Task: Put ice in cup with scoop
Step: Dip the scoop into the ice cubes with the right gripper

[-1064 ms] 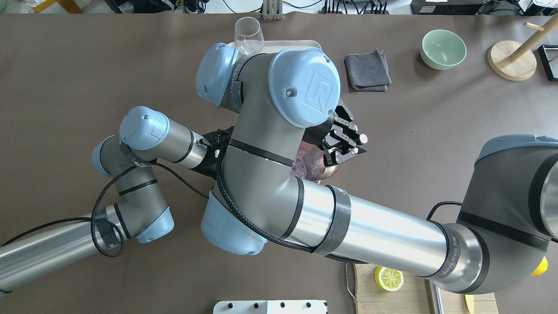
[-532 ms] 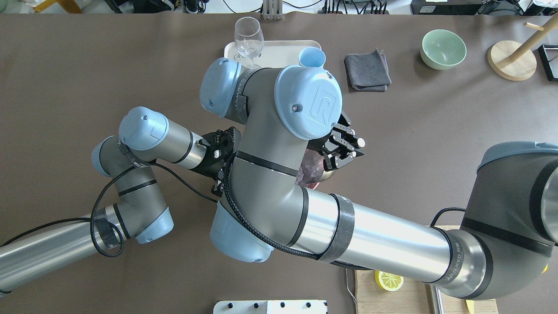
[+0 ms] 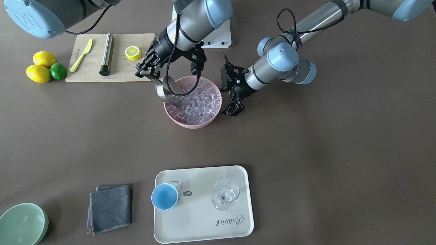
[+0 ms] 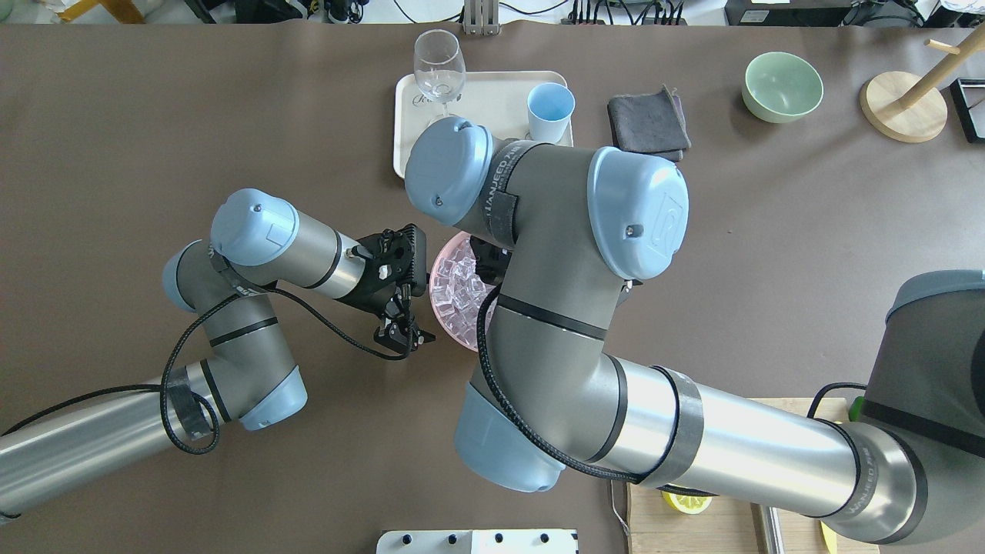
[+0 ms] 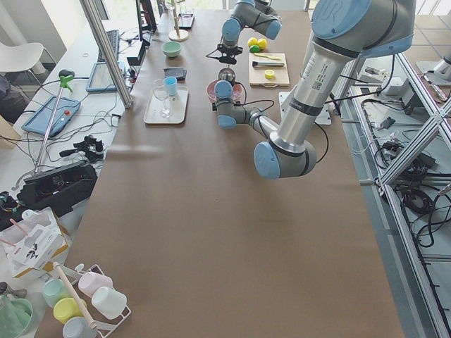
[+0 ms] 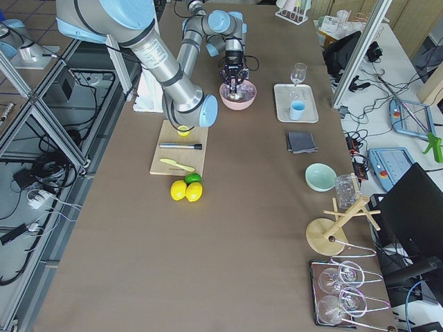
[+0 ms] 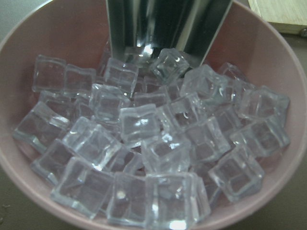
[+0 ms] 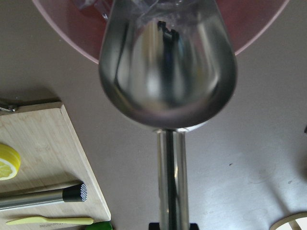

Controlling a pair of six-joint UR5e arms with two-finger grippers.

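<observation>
My right gripper point(image 3: 150, 75) is shut on the handle of the steel scoop point(image 3: 166, 90). The scoop's bowl is tilted down over the near rim of the pink bowl point(image 3: 180, 121), with its tip among the ice point(image 3: 196, 103). In the right wrist view the scoop point(image 8: 168, 72) looks empty from behind. The left wrist view shows the ice point(image 7: 153, 153) piled in the bowl and the scoop point(image 7: 163, 24) at its far side. My left gripper point(image 3: 232, 108) is open beside the bowl, apart from it. The light-blue cup point(image 3: 164, 196) stands empty on the tray point(image 3: 204, 221).
A stemmed glass point(image 3: 225, 196) stands on the tray beside the cup. A cutting board point(image 3: 126, 69) holds a lemon half point(image 3: 133, 52), a steel rod point(image 3: 106, 54) and a yellow knife point(image 3: 81, 55). Lemons and a lime point(image 3: 41, 68), a grey cloth point(image 3: 110, 207) and a green bowl point(image 3: 22, 223) lie around.
My right arm has swung to the overhead view's right, uncovering the cup and part of the ice bowl; its gripper is now hidden beneath it there. The left arm has barely moved.
</observation>
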